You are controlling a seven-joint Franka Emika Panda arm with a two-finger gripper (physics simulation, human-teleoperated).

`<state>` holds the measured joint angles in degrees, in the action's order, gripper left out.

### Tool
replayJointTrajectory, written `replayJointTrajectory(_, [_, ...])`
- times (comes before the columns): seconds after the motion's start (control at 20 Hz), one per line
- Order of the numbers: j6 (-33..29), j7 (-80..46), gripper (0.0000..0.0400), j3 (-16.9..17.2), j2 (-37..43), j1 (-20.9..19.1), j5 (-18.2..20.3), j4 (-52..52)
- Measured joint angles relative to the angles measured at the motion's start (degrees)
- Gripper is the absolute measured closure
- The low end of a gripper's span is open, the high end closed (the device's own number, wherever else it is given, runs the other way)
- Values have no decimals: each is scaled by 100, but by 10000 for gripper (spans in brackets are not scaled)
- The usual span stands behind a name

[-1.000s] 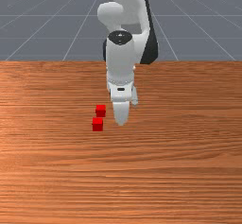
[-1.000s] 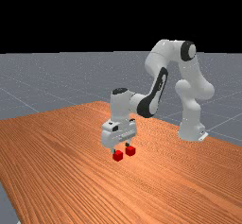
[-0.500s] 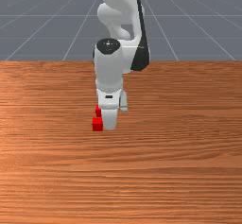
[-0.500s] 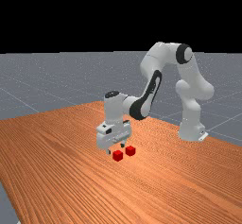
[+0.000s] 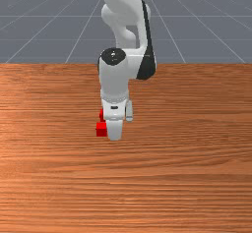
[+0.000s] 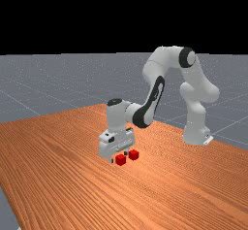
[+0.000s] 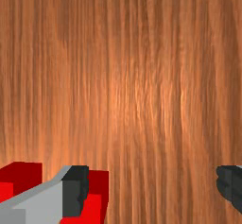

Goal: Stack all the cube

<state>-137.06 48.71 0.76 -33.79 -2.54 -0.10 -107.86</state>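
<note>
Just below the far view's middle, our jaws have sunk closer to the tabletop, spread wide and gripping nothing. Near them, one red cube and a second red cube sit unmoved and unstacked.

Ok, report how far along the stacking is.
Done: nothing stacked; one red cube and a second red cube stand apart, each resting on the orange-brown wooden table.
In hand: nothing; the jaws are open, low beside the cubes, with neither cube between them.
Left: probably the whole sequence: grip one cube, lift it, set it on the other, let go.
</note>
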Motion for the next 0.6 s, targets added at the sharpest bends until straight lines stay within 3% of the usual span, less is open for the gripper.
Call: replayJointTrajectory(0.6, [-593,98,0,3,-179,-84,20,-191])
